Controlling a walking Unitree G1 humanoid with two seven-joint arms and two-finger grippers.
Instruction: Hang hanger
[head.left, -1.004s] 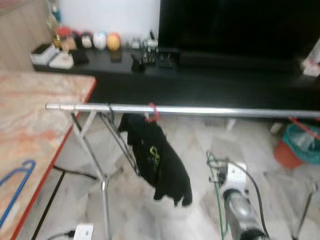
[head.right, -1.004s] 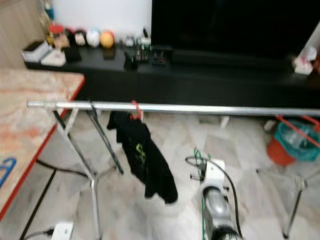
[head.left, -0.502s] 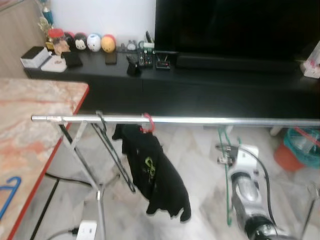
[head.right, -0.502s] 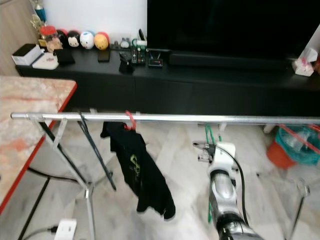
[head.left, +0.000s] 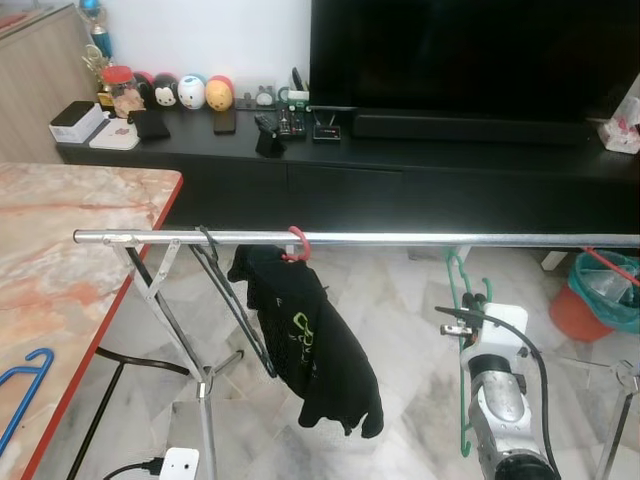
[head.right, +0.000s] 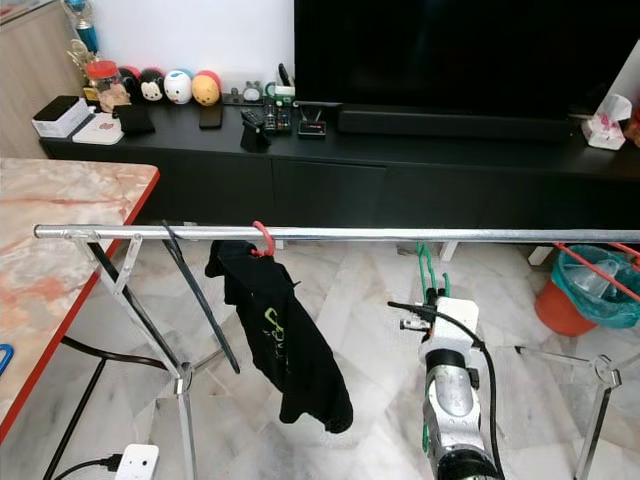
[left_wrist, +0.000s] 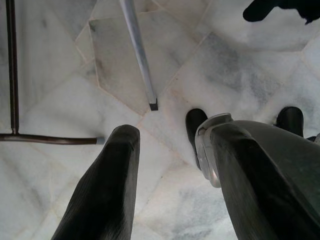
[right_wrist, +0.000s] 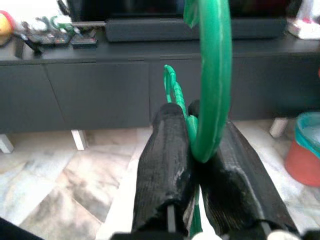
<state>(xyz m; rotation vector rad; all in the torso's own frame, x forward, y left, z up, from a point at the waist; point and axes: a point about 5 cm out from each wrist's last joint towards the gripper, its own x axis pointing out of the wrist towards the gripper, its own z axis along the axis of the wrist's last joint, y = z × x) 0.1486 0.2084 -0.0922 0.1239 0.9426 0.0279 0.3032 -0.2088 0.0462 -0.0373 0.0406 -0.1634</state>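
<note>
- The right gripper (right_wrist: 192, 150) has its two black fingers pinched tight on a green hanger (head.left: 462, 290), gripping it where the hook meets the body.
- Over the last second the right arm has risen: the green hanger's hook, which sat well under the silver clothes rail (head.left: 420, 240), now reaches up just beneath it, not yet over it.
- A black T-shirt (head.left: 310, 340) hangs from a red hanger (head.left: 296, 245) on the rail, unchanged in place.
- The camera view has sharpened and shifted since the earlier blurred frames.
- The left gripper (left_wrist: 165, 175) hangs low with its fingers spread apart, holding nothing, over the marble floor (left_wrist: 60, 90).
- A blue hanger (head.left: 25, 395) lies on the marble table (head.left: 70, 250) to the left.
</note>
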